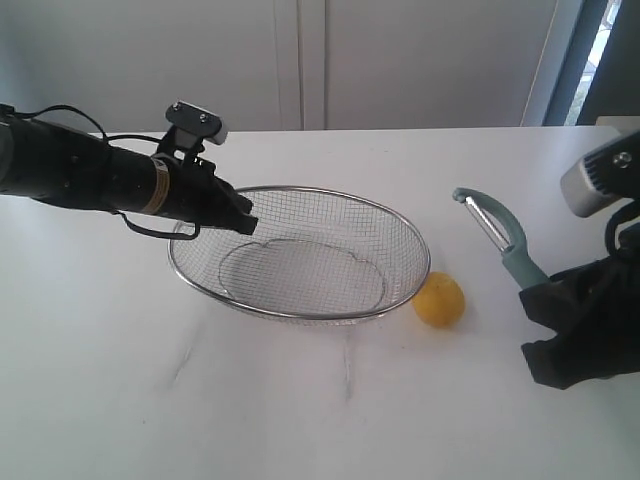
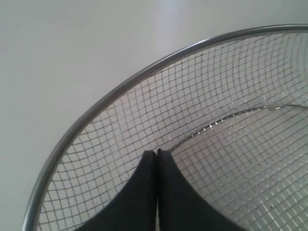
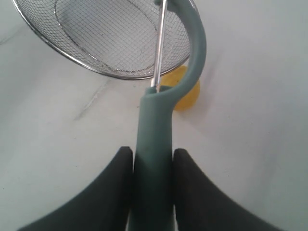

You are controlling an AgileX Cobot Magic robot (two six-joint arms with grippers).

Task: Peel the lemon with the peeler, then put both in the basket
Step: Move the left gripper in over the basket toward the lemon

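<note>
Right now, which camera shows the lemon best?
Exterior view: the whole lemon shows, unobstructed, beside the basket. The right wrist view catches only part of it behind the peeler. The left wrist view does not show it.

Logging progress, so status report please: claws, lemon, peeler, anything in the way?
Left claw shut, empty, over basket wall. Right claw shut on peeler. Lemon on table beside basket. Nothing between peeler and lemon.

Shiny silver wire-mesh basket (image 1: 400, 235), smooth yellow lemon (image 1: 440, 299), matt teal plastic peeler (image 3: 153, 144) with metal blade, matt white table (image 1: 300, 420).
</note>
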